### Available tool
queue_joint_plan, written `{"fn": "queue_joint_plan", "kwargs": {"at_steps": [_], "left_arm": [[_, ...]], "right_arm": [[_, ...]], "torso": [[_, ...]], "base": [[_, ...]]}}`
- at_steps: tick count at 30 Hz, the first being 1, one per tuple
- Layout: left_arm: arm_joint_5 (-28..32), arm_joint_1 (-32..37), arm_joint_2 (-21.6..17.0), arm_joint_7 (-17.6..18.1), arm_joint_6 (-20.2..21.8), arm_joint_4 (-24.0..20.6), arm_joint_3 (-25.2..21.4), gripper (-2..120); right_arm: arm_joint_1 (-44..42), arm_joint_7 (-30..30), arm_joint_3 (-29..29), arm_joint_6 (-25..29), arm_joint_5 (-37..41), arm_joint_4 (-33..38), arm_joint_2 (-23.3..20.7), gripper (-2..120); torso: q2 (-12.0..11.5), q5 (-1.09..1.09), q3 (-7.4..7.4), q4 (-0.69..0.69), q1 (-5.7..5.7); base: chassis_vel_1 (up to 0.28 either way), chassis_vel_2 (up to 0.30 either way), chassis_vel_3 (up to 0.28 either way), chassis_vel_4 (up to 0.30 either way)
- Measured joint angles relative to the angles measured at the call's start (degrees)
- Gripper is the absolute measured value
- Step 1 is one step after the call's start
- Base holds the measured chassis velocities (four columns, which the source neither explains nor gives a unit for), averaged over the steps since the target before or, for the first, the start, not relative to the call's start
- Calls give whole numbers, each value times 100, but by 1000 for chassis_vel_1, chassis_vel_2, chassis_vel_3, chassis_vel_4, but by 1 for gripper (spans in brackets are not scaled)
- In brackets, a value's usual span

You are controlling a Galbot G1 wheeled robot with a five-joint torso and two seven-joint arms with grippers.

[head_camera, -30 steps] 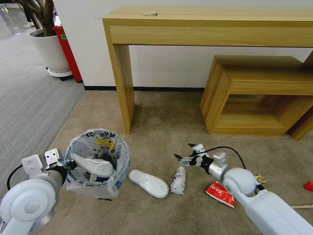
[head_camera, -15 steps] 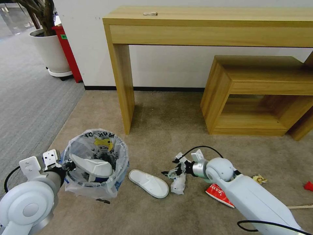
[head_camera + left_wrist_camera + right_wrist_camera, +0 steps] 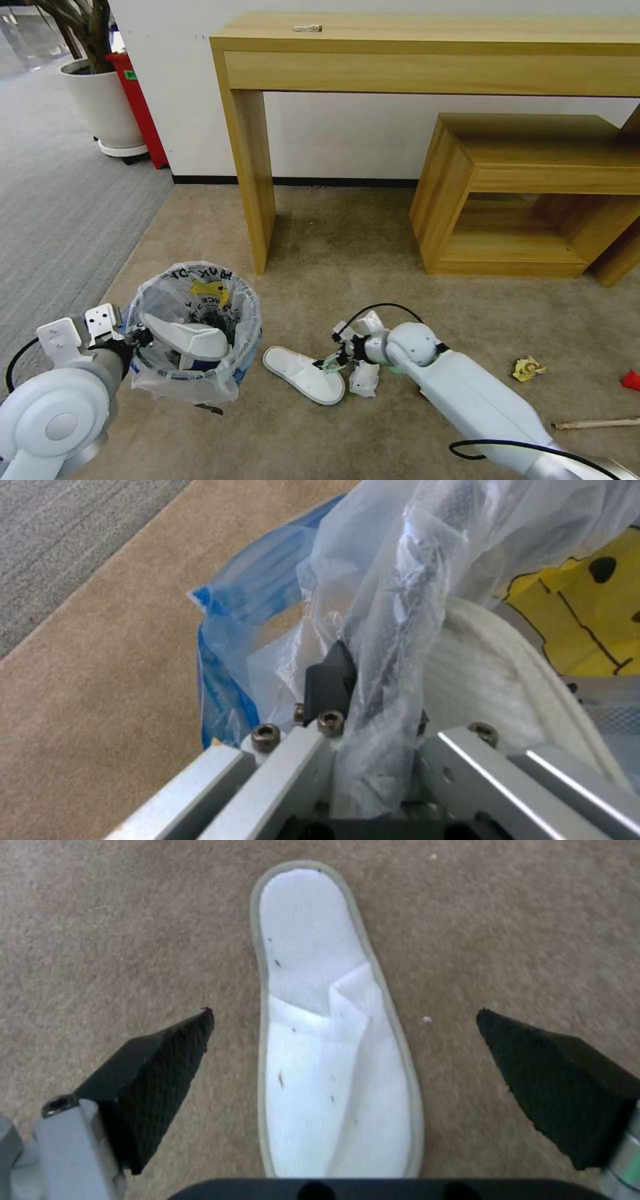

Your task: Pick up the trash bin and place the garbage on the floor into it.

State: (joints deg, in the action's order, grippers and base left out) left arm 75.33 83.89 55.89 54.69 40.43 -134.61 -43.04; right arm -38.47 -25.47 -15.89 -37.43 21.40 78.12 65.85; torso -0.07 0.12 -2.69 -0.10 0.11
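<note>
Clear crinkly plastic lines the bin [image 3: 193, 333], and the left gripper [image 3: 137, 335] is clamped on the bin's rim at its 9 o'clock side; in the left wrist view the fingers [image 3: 330, 680] pinch bag and rim together, a grip that seems meant to keep the bin's mouth up and facing the litter. One white slipper [image 3: 190, 339] already lies inside, leaning across the opening. A second slipper [image 3: 303, 373] lies flat on the carpet [image 3: 347, 267] at about 3 o'clock of the bin, near it but not touching. The right gripper [image 3: 331, 362] hangs just above this slipper's toe end with its jaws spread wide; the right wrist view shows the two black pads [image 3: 167, 1075] well apart on either side of the strap, neither touching it, so the straddle looks set for a pinch across the slipper's width. A crumpled piece of whitish plastic sits just beside that slipper, at its 3 o'clock, under the right wrist. Farther off around 3 o'clock lie a yellowish wrapper [image 3: 527, 368], a red scrap [image 3: 630, 380] and a stick [image 3: 593, 423], all yet to be collected, so I judge the task partly done.
</note>
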Motion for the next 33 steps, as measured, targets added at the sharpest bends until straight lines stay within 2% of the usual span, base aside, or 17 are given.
{"fn": "queue_joint_plan", "kwargs": {"at_steps": [7, 16, 18, 24, 29, 33], "left_arm": [[-27, 12, 34, -26, 0, -2, -7, 0], [-62, 2, 39, -49, -1, 18, 9, 0], [-69, -10, 46, -56, -3, 26, 28, 0], [-74, -15, 49, -69, -6, 26, 44, 0], [-97, -5, 62, -80, -10, 24, 62, 0], [-107, 9, 64, -82, -11, 13, 64, 0]], "right_arm": [[211, -113, -153, 113, -247, -656, 368, 100], [137, -252, -147, 206, -555, -850, 515, 97], [80, -261, -146, 224, -634, -865, 516, 88], [-59, -288, -83, 278, -788, -901, 539, 76], [-170, -302, -4, 288, -883, -868, 513, 60], [-214, -312, 37, 314, -939, -886, 499, 57]], "torso": [[0, 0, 0, 0, 0], [0, 1, 1, 0, 0], [0, 0, 1, 0, 0], [0, 1, 1, 0, 0], [0, 1, 1, 0, 0], [0, 1, 1, 0, 0]], "base": [[0, 0, 0, 0], [0, 0, 0, 0], [0, 0, 0, 0], [0, 0, 0, 0], [0, 0, 0, 0], [0, 0, 0, 0]]}}
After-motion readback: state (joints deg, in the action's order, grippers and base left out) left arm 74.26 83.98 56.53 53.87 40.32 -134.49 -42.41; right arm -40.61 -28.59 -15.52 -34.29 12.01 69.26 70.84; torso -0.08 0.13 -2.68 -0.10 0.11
